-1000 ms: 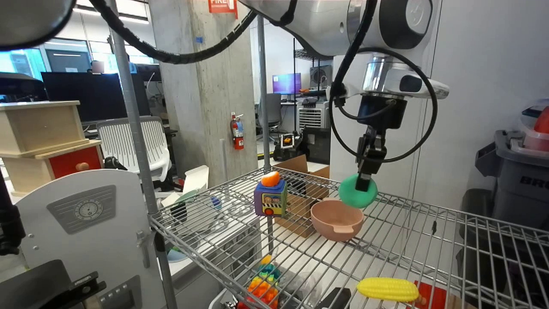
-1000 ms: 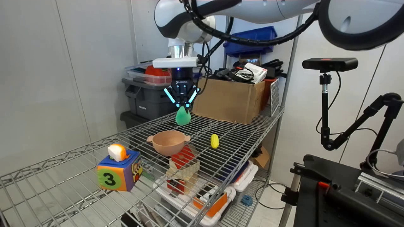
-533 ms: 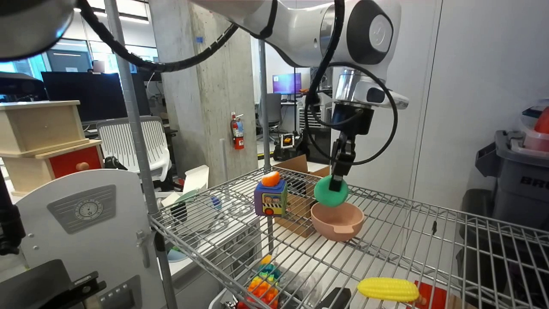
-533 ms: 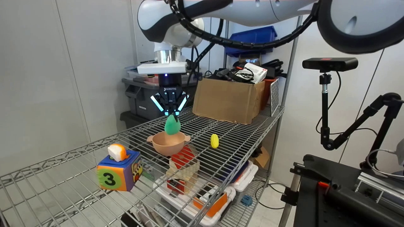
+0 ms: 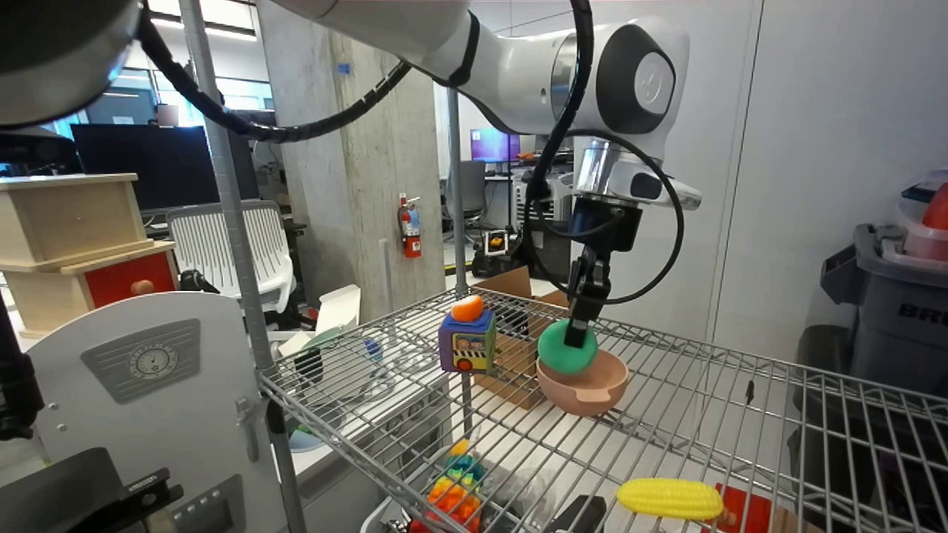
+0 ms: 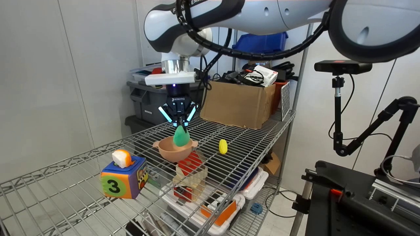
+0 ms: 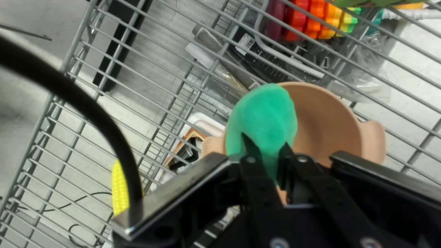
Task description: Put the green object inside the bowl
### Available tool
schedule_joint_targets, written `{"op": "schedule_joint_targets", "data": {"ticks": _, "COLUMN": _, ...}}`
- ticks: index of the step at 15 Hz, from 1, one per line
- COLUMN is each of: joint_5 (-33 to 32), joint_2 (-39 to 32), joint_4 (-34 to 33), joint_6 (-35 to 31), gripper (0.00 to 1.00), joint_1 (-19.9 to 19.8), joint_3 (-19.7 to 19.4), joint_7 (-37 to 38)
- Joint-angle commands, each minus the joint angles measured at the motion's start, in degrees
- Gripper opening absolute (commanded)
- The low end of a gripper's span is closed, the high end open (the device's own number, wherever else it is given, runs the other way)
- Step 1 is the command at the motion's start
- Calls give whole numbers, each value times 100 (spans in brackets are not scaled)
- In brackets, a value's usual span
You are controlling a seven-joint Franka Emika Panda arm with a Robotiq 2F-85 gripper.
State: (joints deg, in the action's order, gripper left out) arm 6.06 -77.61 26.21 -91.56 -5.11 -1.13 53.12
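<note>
"What sort of place is it?"

"A robot lab, I think. A big robot arm [image 5: 511, 70] hangs right above the hand [image 5: 575, 337], and a camera [image 6: 343, 67] sits on a black stand [image 6: 338, 113] well apart from the hand."

"It looks a bit like an office too!"

"Yes. Far from the hand, in an exterior view, there's a dark screen [image 5: 141, 164], a purple screen [image 5: 495, 144], a white chair [image 5: 252, 244], and a fire extinguisher [image 5: 410, 231] by a thick grey post [image 5: 370, 148]."

"Anything for kids?"

"A toy block [image 6: 123, 183] sits on the metal rack [image 6: 210, 132], near the hand but lower. Farther back than the hand, there's a full cardboard box [image 6: 231, 105] and a big grey bin [image 6: 147, 105]."
</note>
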Motion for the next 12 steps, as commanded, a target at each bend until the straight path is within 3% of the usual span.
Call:
{"op": "schedule_joint_targets", "data": {"ticks": 1, "joint_5": 44, "joint_2": -59, "joint_4": -185, "joint_6": 119, "gripper": 4, "joint_1": -43, "joint_3": 30, "joint_7": -56}}
{"op": "schedule_joint_targets", "data": {"ticks": 2, "joint_5": 47, "joint_2": -42, "joint_4": -168, "joint_6": 125, "gripper": 39, "joint_1": -45, "joint_3": 34, "joint_7": -62}}
{"op": "schedule_joint_targets", "data": {"ticks": 3, "joint_5": 41, "joint_2": -22, "joint_4": -154, "joint_6": 149, "gripper": 40, "joint_1": -44, "joint_3": 33, "joint_7": -84}}
{"op": "schedule_joint_targets", "data": {"ticks": 11, "joint_5": 52, "joint_2": 46, "joint_4": -56, "joint_6": 111, "gripper": 98, "joint_1": -50, "joint_3": 45, "joint_7": -96}}
{"op": "schedule_joint_targets", "data": {"ticks": 12, "joint_5": 55, "joint_2": 53, "joint_4": -47, "joint_6": 111, "gripper": 100, "joint_1": -52, "joint_3": 47, "joint_7": -99}}
